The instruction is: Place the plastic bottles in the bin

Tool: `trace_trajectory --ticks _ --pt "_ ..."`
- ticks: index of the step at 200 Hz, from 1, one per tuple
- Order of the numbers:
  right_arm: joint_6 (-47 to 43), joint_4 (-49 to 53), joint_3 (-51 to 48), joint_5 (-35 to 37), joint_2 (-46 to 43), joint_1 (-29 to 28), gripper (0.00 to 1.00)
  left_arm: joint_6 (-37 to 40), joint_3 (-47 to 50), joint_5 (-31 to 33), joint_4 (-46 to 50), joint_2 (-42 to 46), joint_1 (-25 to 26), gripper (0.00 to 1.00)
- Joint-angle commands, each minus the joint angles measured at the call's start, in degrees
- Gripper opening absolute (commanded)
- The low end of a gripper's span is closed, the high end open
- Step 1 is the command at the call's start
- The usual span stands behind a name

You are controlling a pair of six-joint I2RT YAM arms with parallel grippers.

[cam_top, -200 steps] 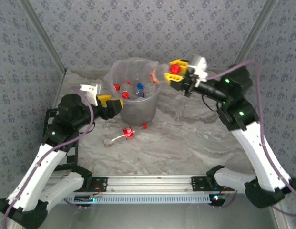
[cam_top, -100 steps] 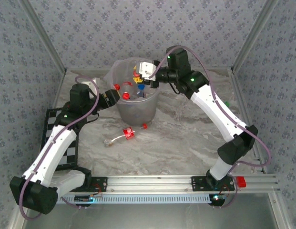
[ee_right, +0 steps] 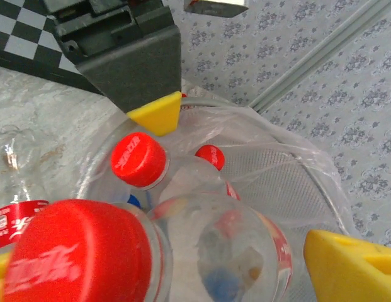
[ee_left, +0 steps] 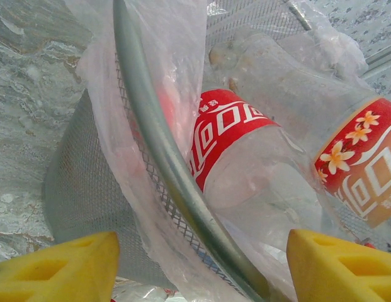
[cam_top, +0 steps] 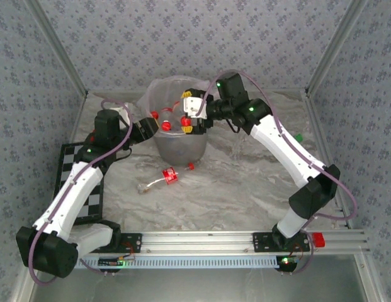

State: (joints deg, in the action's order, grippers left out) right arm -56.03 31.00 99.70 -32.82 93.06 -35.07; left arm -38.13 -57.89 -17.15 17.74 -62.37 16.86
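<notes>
Mostly done, by our reading. The bin (cam_top: 179,148) stands mid-worktop (cam_top: 245,182), toward the far wall, with a thin bag (ee_left: 151,75) draped over its rim. Inside we make out clear bottles (ee_left: 245,163) with red labels, at least three red caps and one blue. The pile hides the rest, so we have no full count.

The right fingers (ee_right: 352,264) hang over the bin's mouth, spread wide. A red-capped bottle (ee_right: 88,258) sits between them, cap toward the camera and body pointing down into the bin. The one finger we see well stands clear of its side, so we judge the bottle loose rather than pinched, and as good as in.

The left fingers (ee_left: 56,270) are spread too, one on either side of the bin's near-left rim, pinching nothing. Whether they touch the rim we cannot tell. It looks like a steadying post, but that is our guess.

Left to do:
- One crumpled bottle (cam_top: 164,178) with a red label lies on the worktop just in front of the bin, apart from it.
- A small red cap (cam_top: 191,167) shows at the bin's foot. It is the cap of that same bottle.
- A green speck (cam_top: 298,136) sits beside the right arm (cam_top: 283,148), and it is too small to say what it is.

Judgement: at least one pick is outstanding, perhaps two.
</notes>
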Motion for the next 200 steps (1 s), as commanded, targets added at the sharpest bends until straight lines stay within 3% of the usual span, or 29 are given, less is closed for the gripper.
trace_trajectory --ticks 1,26,68,101,119,146,200 --pt "3.97 0.29 1.06 -1.82 -5.76 -0.08 0.89 -0.02 0.41 -0.31 -1.06 0.25 -0.37 0.70" --pt "9.38 -0.58 0.61 -3.46 -8.05 -0.06 0.87 0.37 0.24 -0.09 -0.69 0.23 -0.43 0.70" --pt "13.70 -3.25 -2.04 -4.37 -8.63 -0.48 0.58 0.77 -0.38 0.04 -0.25 0.04 -0.51 0.70" --pt "15.16 -2.10 -1.80 -3.92 -5.48 -0.61 0.50 0.78 -0.27 0.11 -0.36 -0.29 -0.51 0.70" --pt "19.08 -6.00 -1.13 0.23 -2.71 -0.51 0.43 0.95 -0.37 0.09 -0.25 -0.63 -0.51 0.70" --pt "26.01 -12.45 1.86 4.97 3.22 -0.60 0.41 1.09 -0.47 -0.12 -0.42 -1.23 -0.49 0.70" --pt "30.73 -10.79 6.13 7.77 13.99 -0.79 0.38 3.33 -1.31 0.11 1.93 -1.26 -0.51 0.70"
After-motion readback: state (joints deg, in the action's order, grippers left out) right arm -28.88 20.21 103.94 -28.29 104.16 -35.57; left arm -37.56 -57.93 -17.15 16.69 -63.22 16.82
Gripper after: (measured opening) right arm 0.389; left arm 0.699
